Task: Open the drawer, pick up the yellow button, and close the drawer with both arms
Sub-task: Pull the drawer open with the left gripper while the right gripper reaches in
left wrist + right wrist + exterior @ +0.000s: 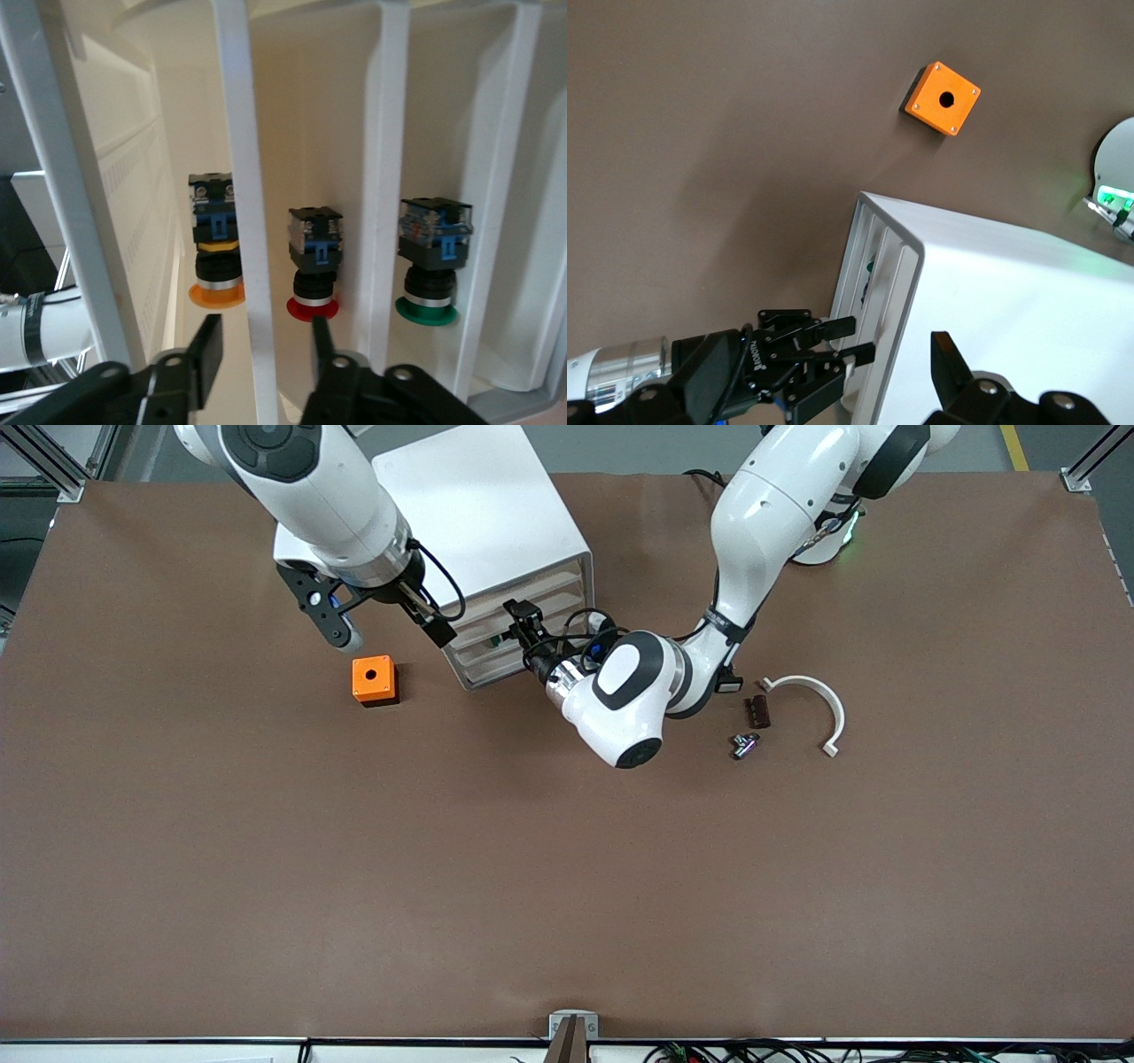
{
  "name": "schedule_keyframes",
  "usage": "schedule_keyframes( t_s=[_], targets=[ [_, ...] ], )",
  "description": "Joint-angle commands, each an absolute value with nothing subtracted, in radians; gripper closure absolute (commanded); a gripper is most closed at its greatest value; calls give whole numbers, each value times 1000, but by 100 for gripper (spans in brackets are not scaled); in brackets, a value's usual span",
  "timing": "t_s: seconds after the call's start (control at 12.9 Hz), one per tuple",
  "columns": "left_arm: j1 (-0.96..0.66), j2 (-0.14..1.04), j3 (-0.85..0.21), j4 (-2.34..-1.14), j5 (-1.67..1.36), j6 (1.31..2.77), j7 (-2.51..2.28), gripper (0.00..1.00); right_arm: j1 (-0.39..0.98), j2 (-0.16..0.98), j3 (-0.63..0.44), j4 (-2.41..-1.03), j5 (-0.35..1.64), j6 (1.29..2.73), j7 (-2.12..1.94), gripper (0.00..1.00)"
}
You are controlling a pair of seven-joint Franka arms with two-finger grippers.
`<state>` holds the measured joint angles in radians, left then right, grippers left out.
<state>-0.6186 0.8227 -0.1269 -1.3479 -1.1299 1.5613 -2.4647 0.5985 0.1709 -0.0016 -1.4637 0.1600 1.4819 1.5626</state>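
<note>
1. Left pincer (261,354) open at the cabinet (483,522) front, straddling a drawer (244,177) edge
2. Button (215,257) inside, just ahead, cap toward the pincer
3. Right pincer (385,631) open, empty, beside the cabinet, moving

Brown table (567,886) carries a white cabinet (478,522) near the robots' edge. Orange cube (374,680) lies beside it. Toward the left arm's end: dark brown part (757,712), small metallic part (744,745), white curved piece (819,701).
</note>
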Motion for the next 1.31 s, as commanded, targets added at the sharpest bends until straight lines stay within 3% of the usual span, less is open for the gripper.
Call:
schedule_keyframes(
  t_s=[0.0, 0.31, 0.39, 0.46, 0.85, 1.24],
  targets=[
    [-647, 853, -117, -1319, -1167, 1559, -2500, 58, 644, 233, -11, -1387, 173, 1470, 1658, 0],
    [-664, 870, -117, -1321, -1167, 1559, -2508, 65, 695, 265, -11, -1382, 175, 1548, 1781, 0],
    [-667, 870, -115, -1319, -1167, 1559, -2507, 87, 710, 274, -11, -1382, 173, 1564, 1816, 0],
    [-666, 868, -115, -1321, -1166, 1557, -2508, 100, 722, 282, -11, -1382, 173, 1584, 1841, 0],
    [-614, 873, -100, -1318, -1183, 1560, -2468, 100, 742, 307, -11, -1381, 173, 1663, 1977, 0],
    [-572, 865, 0, -1316, -1183, 1565, -2468, 100, 736, 305, -11, -1382, 178, 1658, 1959, 0]
  ],
)
